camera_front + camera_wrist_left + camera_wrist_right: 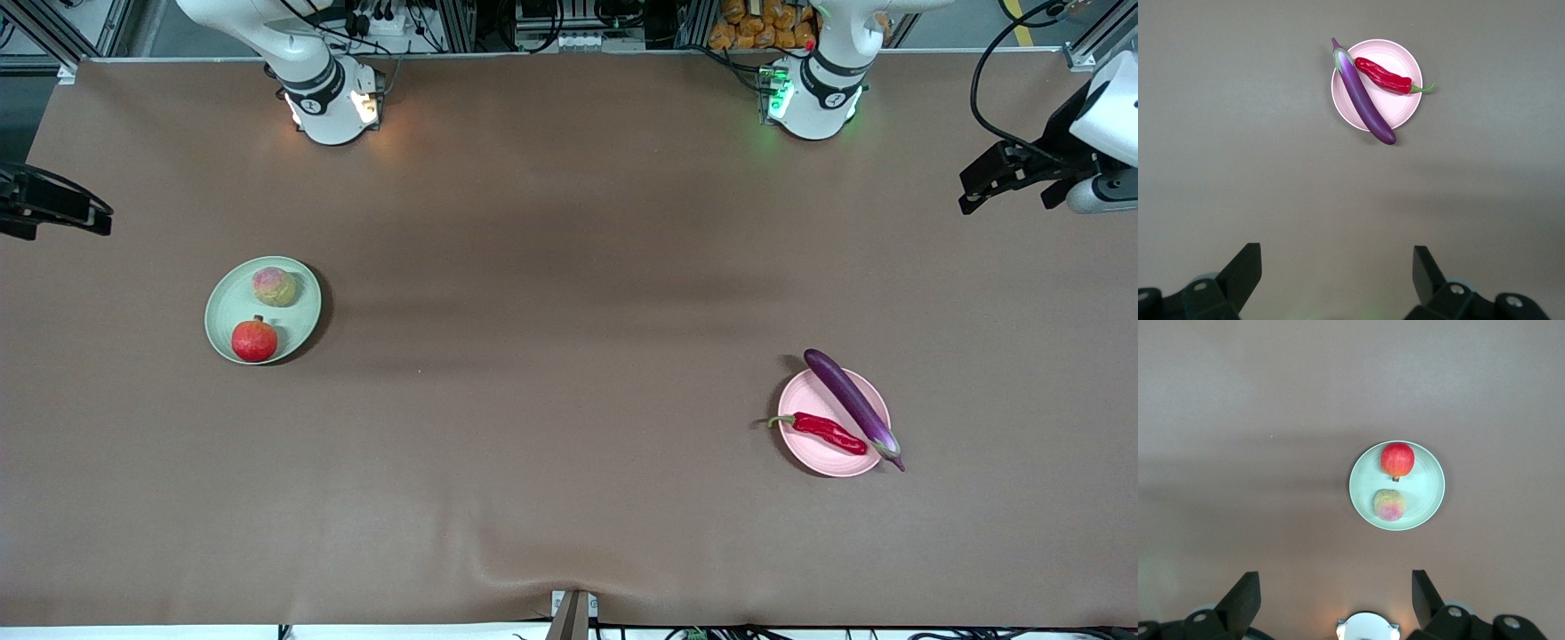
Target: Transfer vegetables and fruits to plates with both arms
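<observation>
The left gripper [1335, 280] is held high over the bare brown table [569, 311] at the left arm's end, its black fingers [1245, 270] spread wide with nothing between them; only part of it is seen at the edge of the front view [1013, 178]. The right gripper [1331, 600] is held likewise over the right arm's end, its fingers [1243, 592] spread and empty, and is cut off at the edge of the front view [53, 209]. Both arms are seen waiting. On the round pale pink plate [822, 453] the long slim glossy purple eggplant [852, 402] is laid slantwise, its long axis running across the rim, its pale stem end pointed toward the front camera and overhanging the plate, its rounded end overhanging nearer the bases. Beside it the shiny red chili pepper [827, 431] is laid, its green stem pointed toward the right arm's end and reaching past the rim. On the round pale green plate [227, 307] the red pomegranate [254, 340] is set nearer the front camera, its small crown tip pointed at the fuzzy yellowish-pink peach [274, 285]. No legible writing can be made out.
</observation>
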Action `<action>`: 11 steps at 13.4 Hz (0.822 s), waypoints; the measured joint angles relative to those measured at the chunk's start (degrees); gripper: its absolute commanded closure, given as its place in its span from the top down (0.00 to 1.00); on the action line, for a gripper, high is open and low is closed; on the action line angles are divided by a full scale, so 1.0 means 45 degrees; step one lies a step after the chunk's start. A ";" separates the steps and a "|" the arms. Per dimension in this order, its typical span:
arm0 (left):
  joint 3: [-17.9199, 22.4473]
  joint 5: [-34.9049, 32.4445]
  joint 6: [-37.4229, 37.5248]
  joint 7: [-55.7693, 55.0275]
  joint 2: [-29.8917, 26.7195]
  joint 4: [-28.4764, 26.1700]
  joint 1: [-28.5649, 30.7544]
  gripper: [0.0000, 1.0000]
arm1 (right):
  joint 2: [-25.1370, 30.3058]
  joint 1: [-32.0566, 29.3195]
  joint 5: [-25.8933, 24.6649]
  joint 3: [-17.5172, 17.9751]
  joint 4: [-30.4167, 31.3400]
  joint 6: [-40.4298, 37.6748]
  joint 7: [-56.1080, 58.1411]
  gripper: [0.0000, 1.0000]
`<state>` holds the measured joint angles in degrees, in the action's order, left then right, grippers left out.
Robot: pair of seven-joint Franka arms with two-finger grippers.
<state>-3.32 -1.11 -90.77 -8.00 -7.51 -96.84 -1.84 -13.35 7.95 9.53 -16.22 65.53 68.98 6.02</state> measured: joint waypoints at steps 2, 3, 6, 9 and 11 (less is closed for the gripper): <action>-0.0059 0.0000 -0.0001 0.0000 -0.0036 -0.0068 -0.0001 1.00 | 0.0776 -0.0618 -0.0651 0.1263 0.1317 0.1026 -0.0004 1.00; -0.0061 0.0000 -0.0006 0.0000 -0.0091 -0.0151 -0.0001 1.00 | 0.1329 -0.0802 -0.0778 0.1632 0.2239 0.1694 -0.0004 1.00; -0.0066 0.0000 -0.0015 0.0000 -0.0293 -0.0391 0.0000 1.00 | 0.2636 -0.0884 -0.0889 0.1909 0.4059 0.2495 -0.0003 1.00; -0.0068 0.0000 -0.0063 0.0000 -0.0482 -0.0639 0.0000 1.00 | 0.3014 -0.0942 -0.0906 0.1988 0.4440 0.2772 0.0005 1.00; -0.0070 0.0000 -0.0107 0.0001 -0.0491 -0.0634 -0.0001 1.00 | 0.3014 -0.1017 -0.0915 0.2103 0.4466 0.2872 0.0005 1.00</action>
<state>-3.63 -1.11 -91.25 -8.00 -9.73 -99.69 -1.84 0.22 3.37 5.42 -6.76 85.63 81.90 6.05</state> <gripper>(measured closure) 0.000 0.000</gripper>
